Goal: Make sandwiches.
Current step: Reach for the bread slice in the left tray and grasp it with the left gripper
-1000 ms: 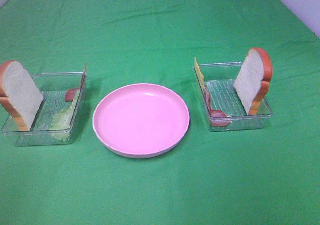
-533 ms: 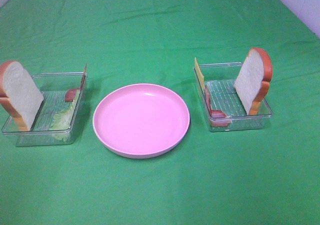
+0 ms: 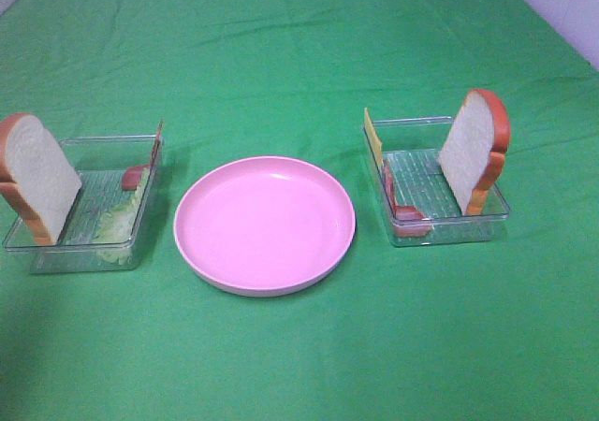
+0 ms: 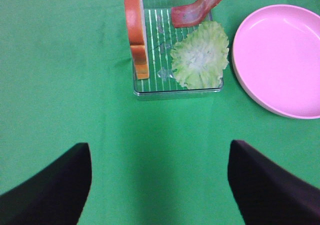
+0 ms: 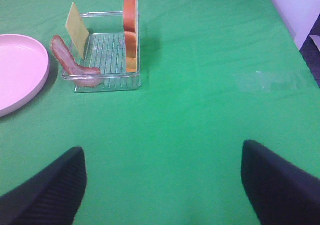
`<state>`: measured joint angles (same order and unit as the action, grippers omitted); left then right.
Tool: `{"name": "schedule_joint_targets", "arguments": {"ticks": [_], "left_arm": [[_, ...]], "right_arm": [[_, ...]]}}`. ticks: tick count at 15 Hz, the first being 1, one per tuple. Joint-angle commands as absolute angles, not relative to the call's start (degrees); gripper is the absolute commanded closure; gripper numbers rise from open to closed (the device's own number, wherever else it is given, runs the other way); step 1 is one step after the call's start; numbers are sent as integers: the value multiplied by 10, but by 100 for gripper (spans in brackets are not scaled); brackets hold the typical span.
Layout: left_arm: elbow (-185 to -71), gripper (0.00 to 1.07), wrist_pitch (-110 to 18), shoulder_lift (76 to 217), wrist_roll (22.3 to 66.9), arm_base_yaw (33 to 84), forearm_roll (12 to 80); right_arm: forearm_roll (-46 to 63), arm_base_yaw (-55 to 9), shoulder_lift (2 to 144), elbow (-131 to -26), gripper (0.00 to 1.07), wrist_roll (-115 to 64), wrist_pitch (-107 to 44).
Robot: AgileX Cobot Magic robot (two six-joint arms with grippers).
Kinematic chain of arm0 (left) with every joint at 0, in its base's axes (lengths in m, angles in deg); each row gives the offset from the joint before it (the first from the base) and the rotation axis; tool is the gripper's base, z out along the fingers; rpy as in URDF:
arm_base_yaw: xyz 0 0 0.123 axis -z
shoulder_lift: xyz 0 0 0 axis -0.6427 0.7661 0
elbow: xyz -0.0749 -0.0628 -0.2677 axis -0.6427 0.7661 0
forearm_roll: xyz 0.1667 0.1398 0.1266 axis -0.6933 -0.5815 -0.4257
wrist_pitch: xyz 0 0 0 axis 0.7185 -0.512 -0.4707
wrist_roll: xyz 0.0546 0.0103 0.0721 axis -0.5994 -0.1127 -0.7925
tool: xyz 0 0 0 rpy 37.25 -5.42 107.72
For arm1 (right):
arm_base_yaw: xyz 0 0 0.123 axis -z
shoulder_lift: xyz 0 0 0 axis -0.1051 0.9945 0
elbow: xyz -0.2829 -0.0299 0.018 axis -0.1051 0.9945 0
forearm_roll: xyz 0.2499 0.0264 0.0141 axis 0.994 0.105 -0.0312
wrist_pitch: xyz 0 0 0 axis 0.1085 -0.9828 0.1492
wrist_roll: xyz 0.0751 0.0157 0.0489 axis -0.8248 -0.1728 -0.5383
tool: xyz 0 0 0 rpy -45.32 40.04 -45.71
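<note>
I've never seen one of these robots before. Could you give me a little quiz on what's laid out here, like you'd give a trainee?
1. True or false: the pink plate has no food on it yet.
2. Where is the lettuce leaf? A) in the left tray B) on the pink plate C) on the green cloth
3. Fill the gap: the right tray holds a bread slice, a bacon strip and a yellow ___ square.

Key: 1 true; 2 A; 3 cheese.
</note>
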<state>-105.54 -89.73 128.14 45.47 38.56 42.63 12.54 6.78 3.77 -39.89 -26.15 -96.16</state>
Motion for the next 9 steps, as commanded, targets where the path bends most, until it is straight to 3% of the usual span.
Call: {"name": "schedule_joint_targets", "arguments": {"ticks": [1, 3, 7, 9], "left_arm": [[-1130, 34, -941, 1390, 455, 384, 451], [-1181, 34, -961, 1464, 455, 386, 456], [-1272, 34, -938, 1636, 455, 452, 452], [-1298, 34, -940, 1687, 479, 474, 435]], "right_arm": [[125, 70, 30, -398, 28, -253, -955], [125, 70, 30, -398, 28, -253, -955], [125, 70, 30, -398, 28, -253, -955], [125, 70, 30, -398, 28, -253, -955]]}}
